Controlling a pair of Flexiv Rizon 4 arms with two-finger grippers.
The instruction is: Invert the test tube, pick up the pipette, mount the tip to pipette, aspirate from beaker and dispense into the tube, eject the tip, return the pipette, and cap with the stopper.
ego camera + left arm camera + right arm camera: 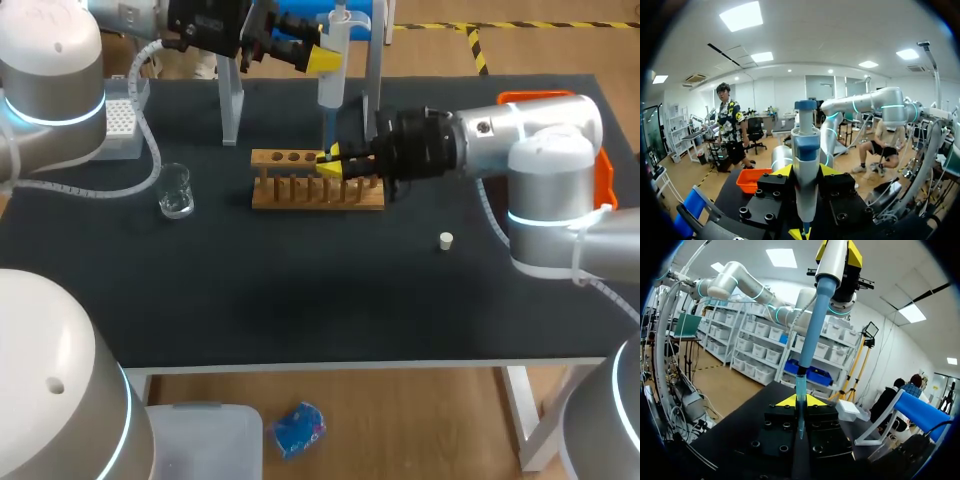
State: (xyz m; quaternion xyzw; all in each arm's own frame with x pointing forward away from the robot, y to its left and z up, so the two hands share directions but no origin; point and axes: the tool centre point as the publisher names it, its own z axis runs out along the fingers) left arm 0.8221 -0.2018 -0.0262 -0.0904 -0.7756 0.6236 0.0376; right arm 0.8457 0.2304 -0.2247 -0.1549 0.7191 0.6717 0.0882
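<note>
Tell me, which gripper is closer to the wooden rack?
Right. The right gripper is in the air above the wooden rack. The left gripper is well above it, holding the pipette upright.

Pipette [805, 150] stands upright between the left gripper [806, 172] fingers [781, 171], both pressed against its white body, its blue cap above them. Beyond the fingers, an orange tray [751, 180] rests on the bench [731, 194].
</note>
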